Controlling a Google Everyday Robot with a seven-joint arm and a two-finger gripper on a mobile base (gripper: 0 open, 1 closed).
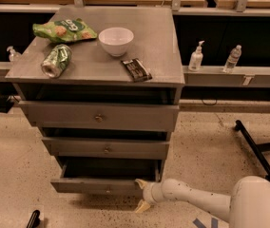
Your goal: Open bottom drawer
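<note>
The bottom drawer (97, 185) is the lowest of three grey drawer fronts in the cabinet (101, 115). It stands pulled out a little, with a dark gap above its front. Its small knob (108, 191) shows near the middle. My gripper (141, 195) on the white arm (197, 202) is at the drawer's right front corner, one fingertip (139, 182) at the drawer's edge and the other fingertip (141, 206) below it, fingers spread apart. Nothing is held between them.
On the cabinet top lie a green chip bag (63, 31), a green can (56, 61), a white bowl (116, 41) and a dark snack bar (136, 70). Two bottles (196, 57) stand on a ledge at right. A black stand leg (256, 151) crosses the floor at right.
</note>
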